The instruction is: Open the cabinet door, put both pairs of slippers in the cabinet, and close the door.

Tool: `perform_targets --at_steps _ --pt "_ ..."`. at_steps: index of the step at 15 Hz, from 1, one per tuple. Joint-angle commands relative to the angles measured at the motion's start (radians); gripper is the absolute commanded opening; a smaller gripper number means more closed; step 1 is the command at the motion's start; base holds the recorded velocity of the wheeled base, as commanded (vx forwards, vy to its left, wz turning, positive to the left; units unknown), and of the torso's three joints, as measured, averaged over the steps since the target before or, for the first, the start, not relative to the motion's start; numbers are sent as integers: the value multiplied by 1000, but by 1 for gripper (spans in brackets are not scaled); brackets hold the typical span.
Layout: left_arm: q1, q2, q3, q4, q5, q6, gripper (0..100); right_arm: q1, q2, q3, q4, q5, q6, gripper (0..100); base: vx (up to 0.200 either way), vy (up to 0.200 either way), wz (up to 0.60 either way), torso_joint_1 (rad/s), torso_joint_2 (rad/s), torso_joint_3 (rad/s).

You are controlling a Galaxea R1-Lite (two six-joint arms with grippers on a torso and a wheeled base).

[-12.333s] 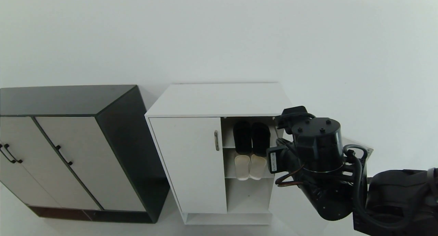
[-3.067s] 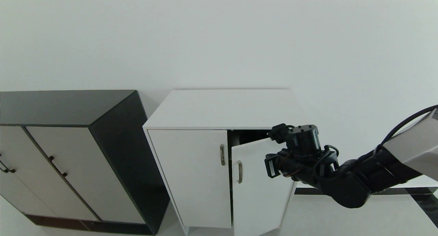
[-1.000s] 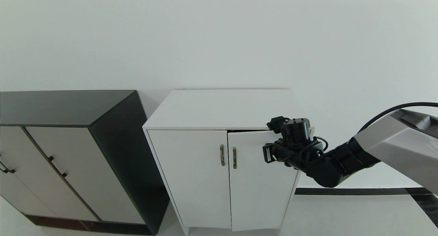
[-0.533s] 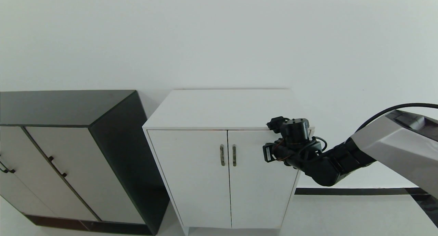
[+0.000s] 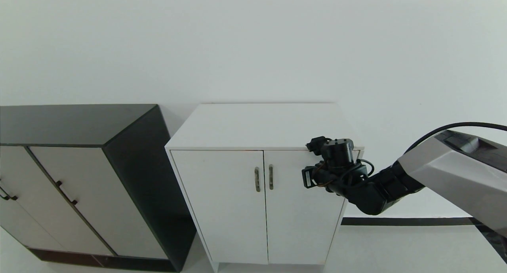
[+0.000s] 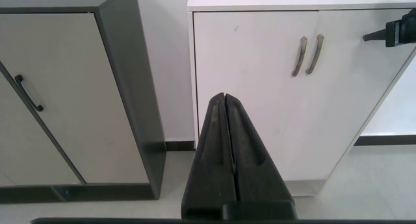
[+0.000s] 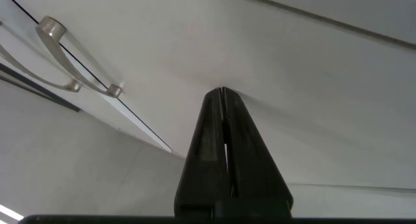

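The white cabinet (image 5: 257,126) stands against the wall with both doors flush and shut. Its two metal handles (image 5: 271,177) sit side by side at the middle seam. My right arm's wrist (image 5: 336,162) is against the upper right part of the right door (image 5: 297,217). In the right wrist view my right gripper (image 7: 223,91) is shut, its tip touching the white door panel near the handles (image 7: 58,32). My left gripper (image 6: 224,95) is shut on nothing and hangs well in front of the cabinet (image 6: 260,87). The doors hide the cabinet's inside.
A dark cabinet (image 5: 134,154) with beige doors and black handles stands close on the left of the white one. A black line (image 5: 408,221) runs along the floor at the right. Open floor lies in front of both cabinets.
The right door, wide open with both slipper pairs on the shelves, swung shut under my right gripper. In the last second its gap closed and the wrist edged left.
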Motion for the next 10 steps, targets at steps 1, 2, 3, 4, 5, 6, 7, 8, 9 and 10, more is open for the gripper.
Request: perform_targets --at_steps 1,2,3,4,5,6,7,8,9,10 --pt "0 0 0 0 0 0 0 -4 18 -19 -2 -1 0 0 0 0 0 0 0 0" --pt "0 0 0 0 0 0 0 -4 18 -22 -2 -1 0 0 0 0 0 0 0 0" --pt "0 0 0 0 0 0 0 -4 18 -20 -2 -1 0 0 0 0 0 0 0 0" --pt "0 0 0 0 0 0 0 -4 12 -14 -2 -1 1 0 0 0 0 0 0 0" --pt "0 0 0 0 0 0 0 -3 3 3 -4 -1 1 0 0 0 0 0 0 0" --pt "0 0 0 0 0 0 0 -3 -11 15 -4 -1 1 0 0 0 0 0 0 0" --pt "0 0 0 0 0 0 0 0 -46 55 -5 -1 1 0 0 0 0 0 0 0" --pt "0 0 0 0 0 0 0 0 -77 99 -17 -1 3 0 0 0 0 0 0 0" --pt "0 0 0 0 0 0 0 0 -109 159 -48 -2 1 0 0 0 0 0 0 0" --pt "0 0 0 0 0 0 0 -1 -141 227 -85 -2 0 0 0 0 0 0 0 0"
